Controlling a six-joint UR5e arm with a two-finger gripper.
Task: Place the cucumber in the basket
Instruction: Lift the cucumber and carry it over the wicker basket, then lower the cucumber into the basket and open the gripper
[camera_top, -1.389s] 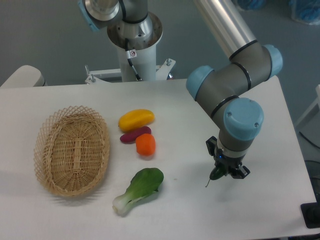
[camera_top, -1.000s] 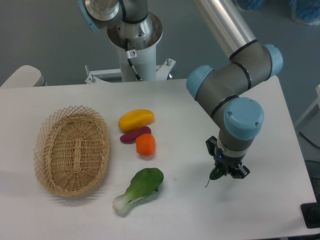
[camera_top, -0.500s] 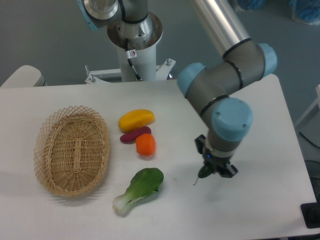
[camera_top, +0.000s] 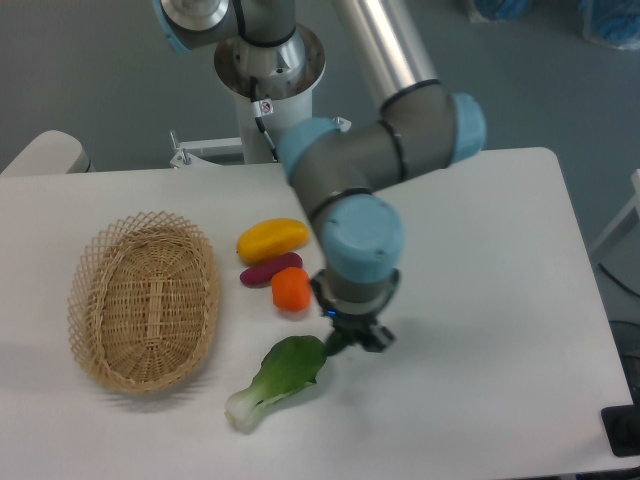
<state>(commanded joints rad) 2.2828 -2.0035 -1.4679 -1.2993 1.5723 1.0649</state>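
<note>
Wicker basket (camera_top: 145, 305) empty; your gripper (camera_top: 352, 338) clamps what looks like cucumber (camera_top: 336, 345), near leafy vegetable (camera_top: 280, 378); carry and drop remain.

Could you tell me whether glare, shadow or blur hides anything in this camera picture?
Fixed camera view: even, soft light; faint shadows edge the basket and the leafy green; a bright highlight runs along the silver arm tube; the end effector is dark and slightly blurred, so the cucumber there is barely discernible.
</note>
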